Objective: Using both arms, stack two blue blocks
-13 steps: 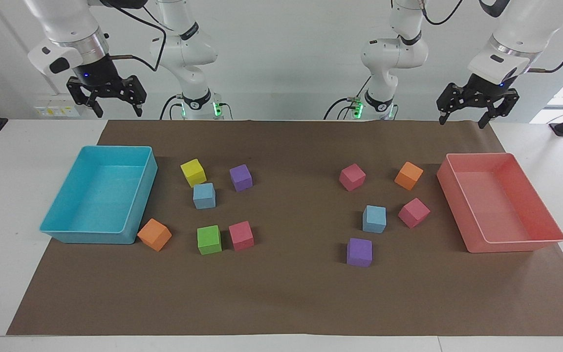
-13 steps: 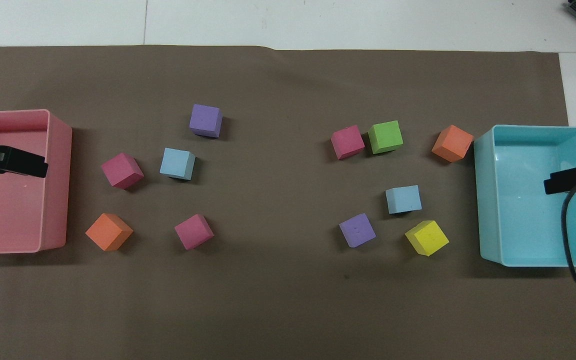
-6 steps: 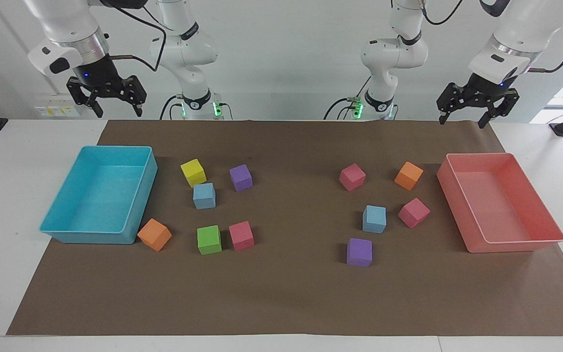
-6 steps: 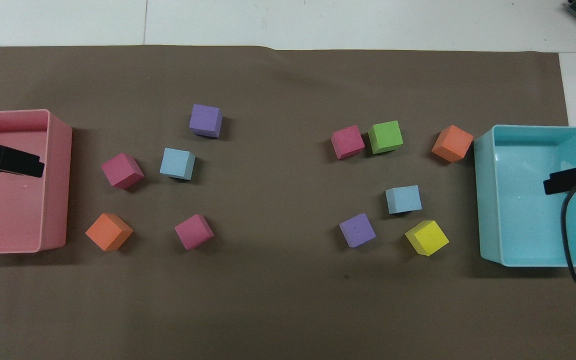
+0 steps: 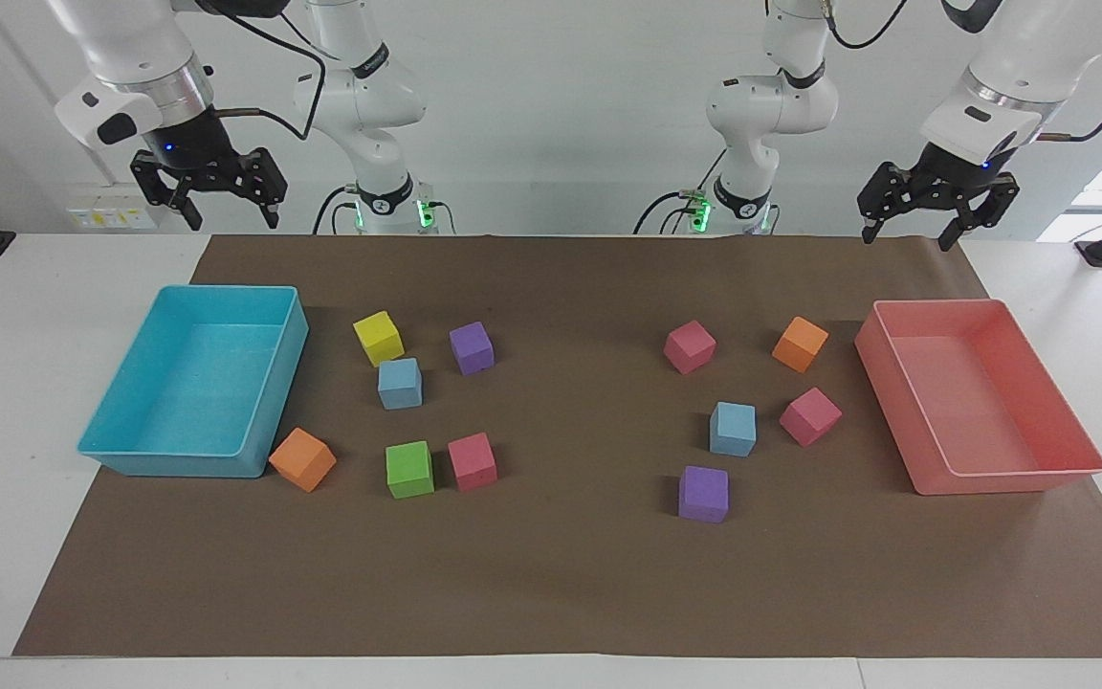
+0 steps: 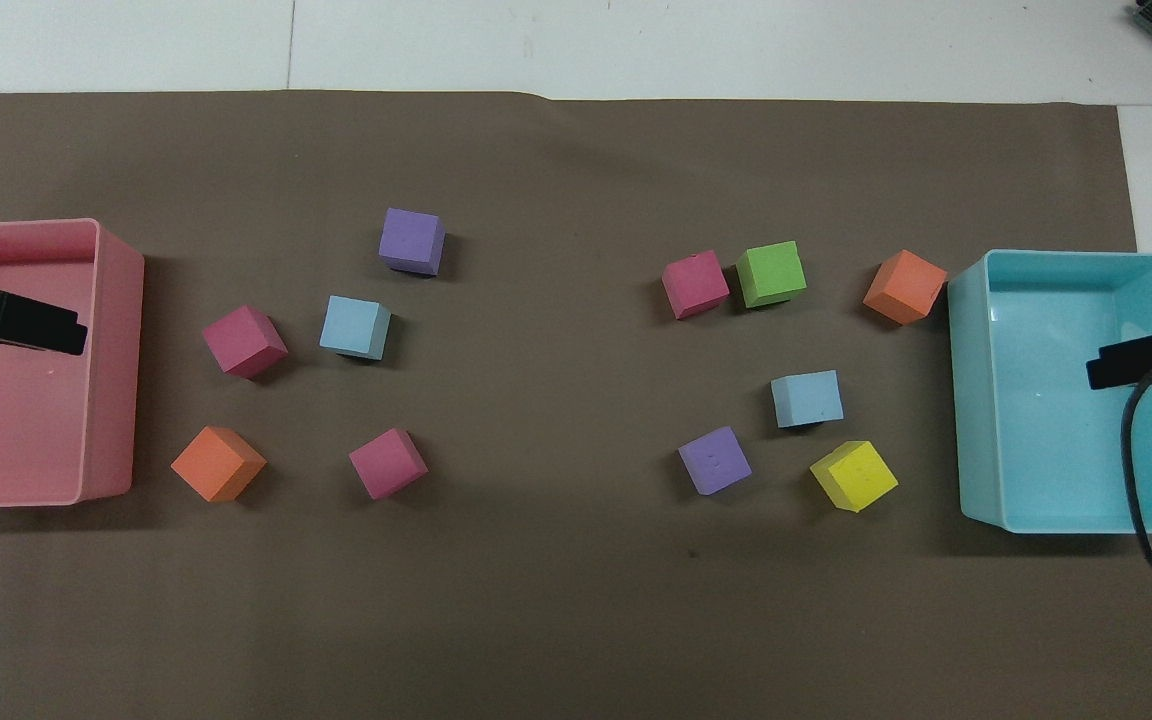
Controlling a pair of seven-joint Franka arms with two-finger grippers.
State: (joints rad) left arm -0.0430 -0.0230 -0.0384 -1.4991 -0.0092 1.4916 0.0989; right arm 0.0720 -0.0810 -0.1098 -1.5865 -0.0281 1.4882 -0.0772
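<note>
Clearly nothing is stacked: both blue blocks lie apart on the bench; left gripper and right gripper hang raised, jaws spread, empty.

both raised high at the robots' edge, well apart. left gripper hanging from a bent wrist at its own end, fingers spread, empty. right gripper likewise at its end, fingers spread, holding nothing.

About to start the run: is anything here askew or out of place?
Nothing much. One orange cube lies against the turquoise bin, turned at an angle. Both blue cubes sit flat and apart.
</note>
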